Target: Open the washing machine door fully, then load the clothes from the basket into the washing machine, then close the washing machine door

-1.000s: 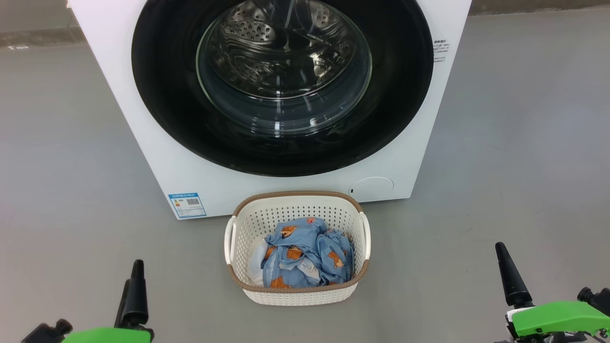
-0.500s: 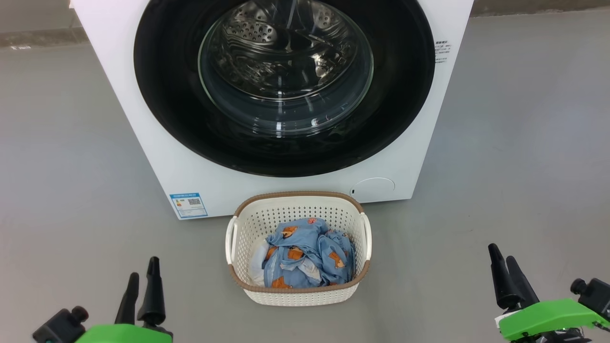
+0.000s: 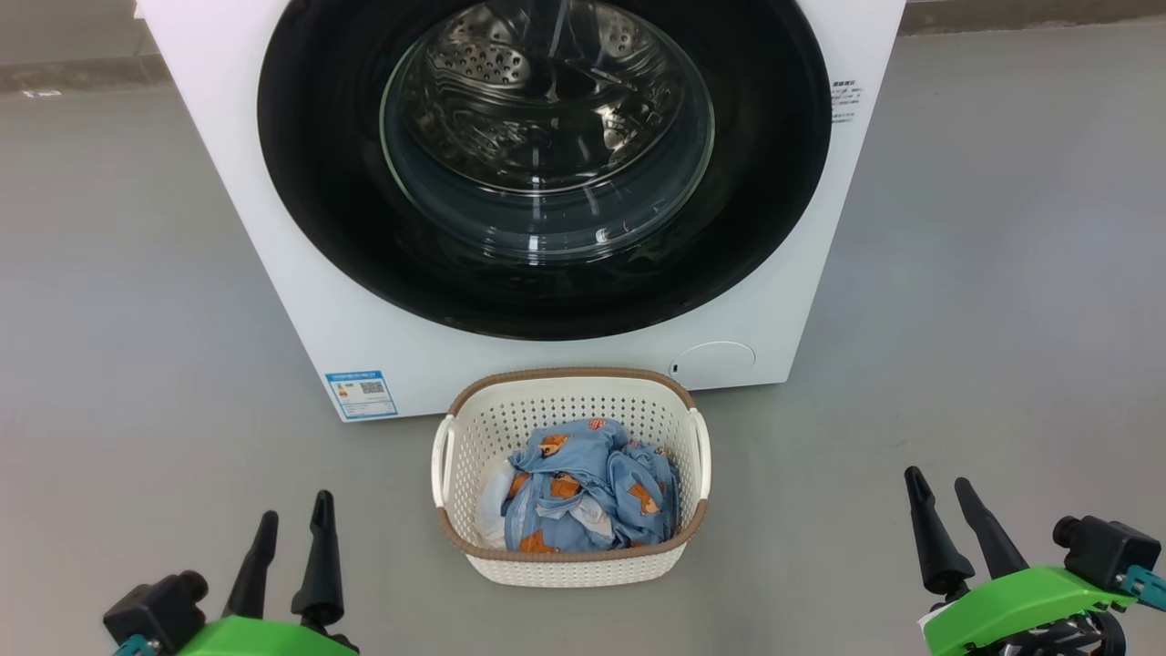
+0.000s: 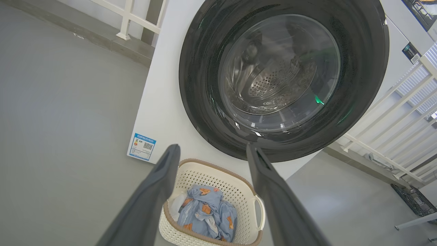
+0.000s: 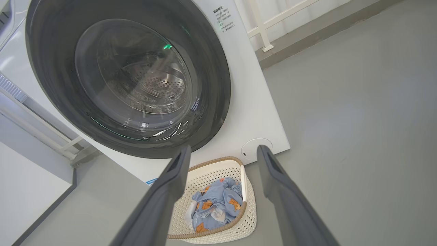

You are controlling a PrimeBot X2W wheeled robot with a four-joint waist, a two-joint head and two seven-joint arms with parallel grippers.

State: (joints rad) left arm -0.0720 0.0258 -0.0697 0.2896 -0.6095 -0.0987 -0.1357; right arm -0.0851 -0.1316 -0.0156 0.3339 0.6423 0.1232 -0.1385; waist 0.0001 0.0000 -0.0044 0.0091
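Observation:
The white washing machine [image 3: 301, 301] stands ahead with its round glossy black door [image 3: 346, 219] shut flat against the front; the steel drum shows through the glass bowl. In front of it on the floor sits the cream basket [image 3: 569, 569] with a brown rim, holding light blue clothes [image 3: 588, 487] printed with orange animals. My left gripper [image 3: 293, 517] hovers open at the lower left, well left of the basket. At the lower right my right gripper [image 3: 936, 483] is open too, apart from the basket. Both wrist views look past empty fingers at the door [image 4: 201, 68] [image 5: 211, 68] and basket [image 4: 208, 171] [image 5: 208, 235].
Grey floor [image 3: 127, 273] spreads on both sides of the machine. A blue energy sticker [image 3: 361, 394] and a round cap [image 3: 713, 361] sit low on its front. White railings [image 4: 392, 116] stand beside the machine, and a pale wall [image 5: 24, 177] is at its other side.
Both grippers have turned so that their two fingers now show side by side. The left one shifted right and the right one shifted left. The view itself drifted slightly.

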